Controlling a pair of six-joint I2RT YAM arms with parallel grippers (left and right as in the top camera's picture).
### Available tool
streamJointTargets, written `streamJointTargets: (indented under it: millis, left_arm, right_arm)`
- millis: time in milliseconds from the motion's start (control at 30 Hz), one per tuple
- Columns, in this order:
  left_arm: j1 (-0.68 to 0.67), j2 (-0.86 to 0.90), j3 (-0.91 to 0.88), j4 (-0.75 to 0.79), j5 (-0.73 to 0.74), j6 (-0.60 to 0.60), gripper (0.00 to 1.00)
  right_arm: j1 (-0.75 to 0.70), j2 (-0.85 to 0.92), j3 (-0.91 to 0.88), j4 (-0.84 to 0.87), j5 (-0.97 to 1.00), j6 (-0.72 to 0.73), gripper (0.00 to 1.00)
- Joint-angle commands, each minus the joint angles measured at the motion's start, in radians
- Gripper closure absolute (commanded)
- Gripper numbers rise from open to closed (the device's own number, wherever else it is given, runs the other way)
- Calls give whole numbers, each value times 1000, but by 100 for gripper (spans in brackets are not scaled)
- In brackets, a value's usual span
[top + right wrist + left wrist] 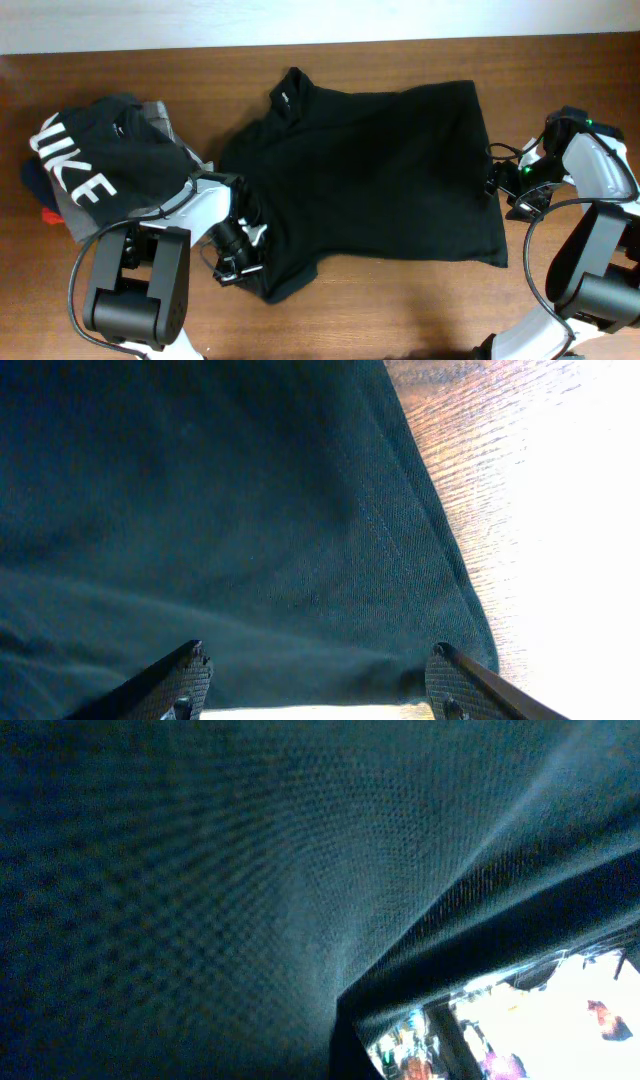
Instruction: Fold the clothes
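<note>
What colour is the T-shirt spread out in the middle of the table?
The T-shirt is plain black, clearest in the overhead view.

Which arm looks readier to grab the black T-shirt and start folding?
Probably the right. The right claw is open astride the T-shirt hem, ready to close. The left claw is pressed into fabric, fingers hidden.

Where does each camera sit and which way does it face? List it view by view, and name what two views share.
Overhead: fixed above, facing down on the black T-shirt spread on the table; both arms show, left gripper and right gripper at the shirt's edges.
Left wrist: on the left arm, lens close against shirt fabric; none of its fingers show.
Right wrist: on the right arm, facing the shirt's edge and table; both fingertips show, apart.
Shared: all three see the shirt.
</note>
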Motion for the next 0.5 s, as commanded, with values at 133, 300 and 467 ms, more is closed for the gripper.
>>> streamJointTargets:
  millis: [133,300,467]
  left_arm:
    - [-2,-88,8,-125,-71,62,99]
    - [-2,-111,8,-126,-75,62,100]
    - [-2,-111,8,-129,-75,62,99]
  right_arm:
    - [4,-19,-135,78,-12,36,63]
    - [4,-19,-244,217,-7,113,95]
    - [-3,-19,-291,236,255,270,96]
